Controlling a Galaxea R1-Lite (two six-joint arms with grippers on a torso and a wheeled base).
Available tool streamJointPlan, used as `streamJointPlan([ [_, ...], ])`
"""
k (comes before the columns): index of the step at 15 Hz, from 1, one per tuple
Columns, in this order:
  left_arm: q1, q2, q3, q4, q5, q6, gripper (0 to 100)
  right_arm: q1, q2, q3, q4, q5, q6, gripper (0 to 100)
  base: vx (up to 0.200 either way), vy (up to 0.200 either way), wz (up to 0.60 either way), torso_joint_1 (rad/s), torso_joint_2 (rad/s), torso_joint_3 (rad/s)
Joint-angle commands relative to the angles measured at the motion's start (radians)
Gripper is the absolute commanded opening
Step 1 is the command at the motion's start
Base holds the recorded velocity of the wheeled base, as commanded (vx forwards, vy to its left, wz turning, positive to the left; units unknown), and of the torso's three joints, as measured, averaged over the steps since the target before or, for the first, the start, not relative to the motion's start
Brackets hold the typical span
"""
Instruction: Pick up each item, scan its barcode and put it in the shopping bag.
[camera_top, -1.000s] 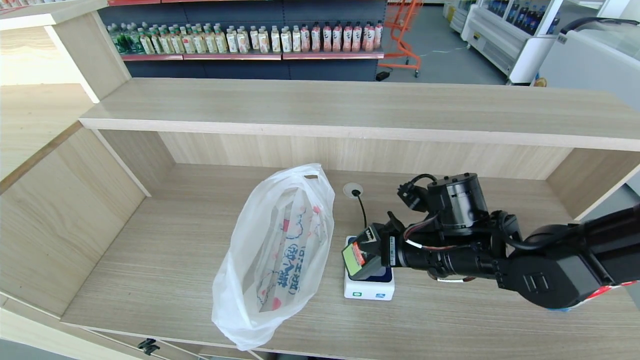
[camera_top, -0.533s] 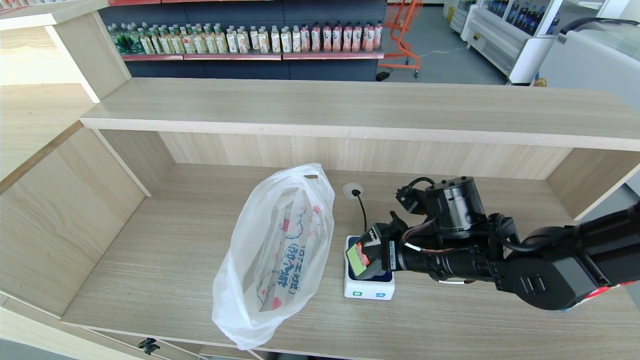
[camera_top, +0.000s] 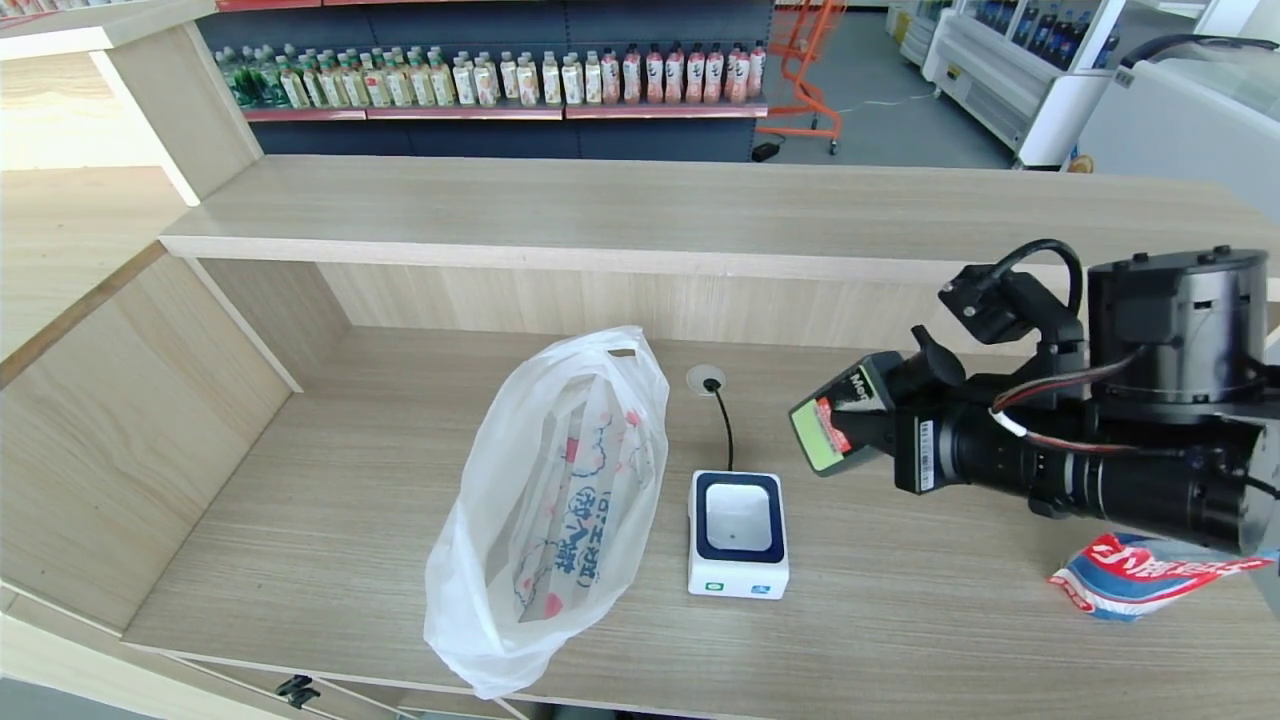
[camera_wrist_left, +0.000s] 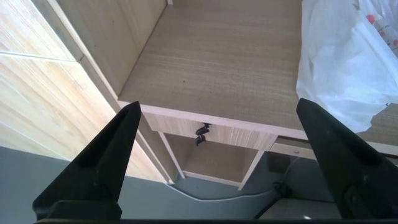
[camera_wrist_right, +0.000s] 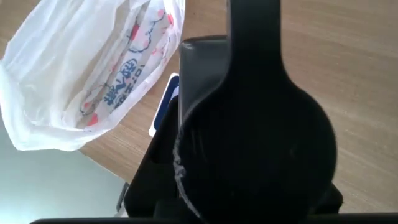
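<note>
Right gripper (camera_top: 852, 418): closed on a small box (camera_top: 820, 440), one finger above it and one below. The box is held clear of the counter (camera_top: 900, 640), its green and red end face turned toward the robot's left. It sits up and to the right of the scanner (camera_top: 737, 533), apart from it. The scanner window is uncovered; its cable (camera_top: 724, 425) runs back to a port in the counter.

Shopping bag (camera_top: 550, 500): lying on the counter just left of the scanner, mouth facing up, with printed packaging visible inside.

Snack packet (camera_top: 1150, 575): on the counter beneath the right arm.

Left gripper (camera_wrist_left: 217, 155): fingers spread wide, nothing between them, held back in front of the counter, facing its front left part.
</note>
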Motion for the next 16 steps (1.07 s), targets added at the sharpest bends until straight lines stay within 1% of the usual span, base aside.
streamJointPlan([
  [1, 0.000, 0.000, 0.000, 0.000, 0.001, 0.000, 100, -0.024, -0.118, 0.065, -0.001, -0.014, -0.015, 0, 0.000, 0.000, 0.00, 0.000, 0.00, 0.000],
  [2, 0.000, 0.000, 0.000, 0.000, 0.001, 0.000, 100, -0.024, -0.162, 0.120, 0.001, -0.014, -0.015, 0, 0.000, 0.000, 0.00, 0.000, 0.00, 0.000],
  [5, 0.000, 0.000, 0.000, 0.000, 0.001, 0.002, 100, -0.024, -0.204, 0.166, 0.001, -0.006, -0.005, 0, 0.000, 0.000, 0.00, 0.000, 0.00, 0.000],
  [7, 0.000, -0.001, 0.000, 0.000, 0.001, 0.005, 100, -0.022, -0.202, 0.166, 0.001, -0.006, 0.039, 0, 0.000, 0.000, 0.00, 0.000, 0.00, 0.000],
  [10, 0.000, 0.000, 0.000, 0.000, 0.001, 0.002, 100, -0.017, -0.188, 0.164, 0.002, -0.005, 0.142, 0, -0.200, 0.000, 0.00, 0.006, 0.00, 0.002],
  [11, 0.000, 0.000, 0.000, 0.000, 0.001, 0.002, 100, -0.017, -0.184, 0.163, 0.002, -0.005, 0.154, 0, -0.200, 0.000, 0.00, 0.002, -0.01, 0.002],
  [14, 0.000, -0.001, 0.000, 0.000, 0.001, 0.003, 100, -0.019, -0.164, 0.160, 0.005, -0.001, 0.215, 0, 0.000, 0.000, 0.00, 0.000, 0.00, 0.000],
  [16, 0.000, 0.000, 0.000, 0.000, 0.001, 0.002, 100, -0.016, -0.128, 0.132, 0.005, 0.002, 0.292, 0, 0.000, 0.200, 0.00, 0.005, 0.00, 0.007],
])
